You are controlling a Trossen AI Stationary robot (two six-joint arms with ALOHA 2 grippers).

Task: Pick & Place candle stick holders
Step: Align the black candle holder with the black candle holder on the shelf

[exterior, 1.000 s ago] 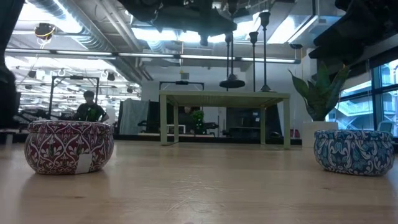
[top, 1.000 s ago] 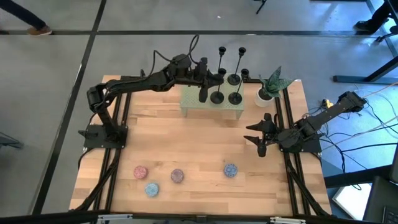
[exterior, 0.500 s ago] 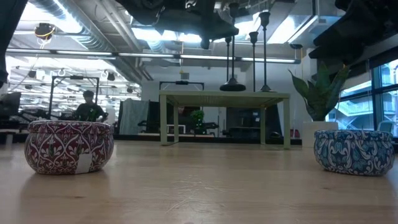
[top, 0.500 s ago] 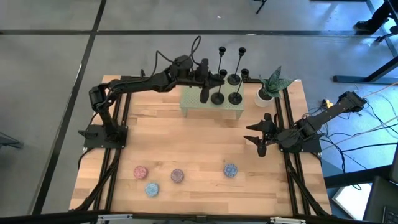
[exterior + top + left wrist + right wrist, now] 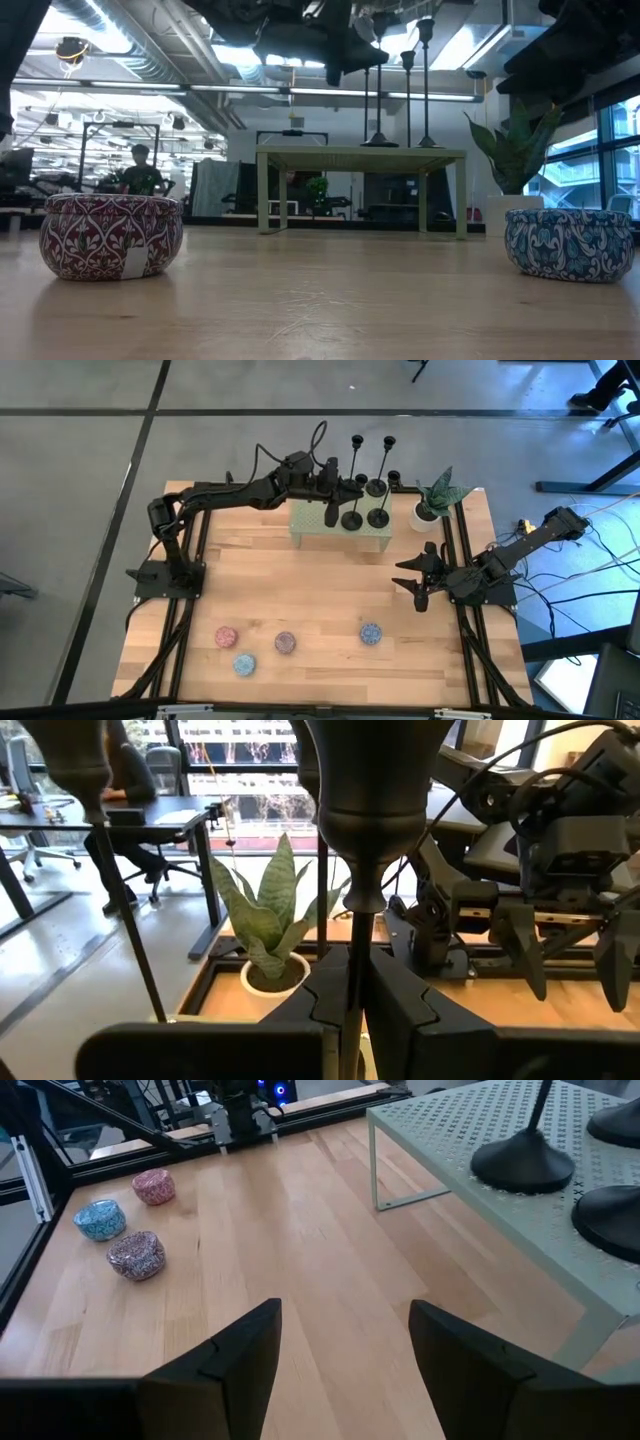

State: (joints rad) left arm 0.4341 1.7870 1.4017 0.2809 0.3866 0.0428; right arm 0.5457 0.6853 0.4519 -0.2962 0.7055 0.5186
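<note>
Black metal candle stick holders [image 5: 364,500] stand grouped on a pale green perforated stand [image 5: 340,526] at the far edge of the wooden worktop [image 5: 310,600]. The left claw [image 5: 334,488] reaches across from the left side of the worktop and pinches the thin stem of one holder [image 5: 360,830], its fingers [image 5: 400,1000] pressed against the stem below the small top cup, as the left wrist view shows. In the low view the base of that holder [image 5: 378,141] sits at the level of the stand's top; whether it touches cannot be told. Three other holders [image 5: 426,70] rise beside it, their round bases on the stand.

A potted plant with spiky green leaves [image 5: 434,495] stands just beside the stand, at the worktop's far right corner. The right claw [image 5: 418,575] waits near the right edge of the worktop, fingers spread and holding nothing, well apart from the stand.

Four small patterned tins lie near the front edge: a pink one [image 5: 226,636], a light blue one [image 5: 243,664], a dark speckled one [image 5: 285,643] and a blue one [image 5: 370,632]. Beyond the worktop, a person [image 5: 141,170] sits in the room.
</note>
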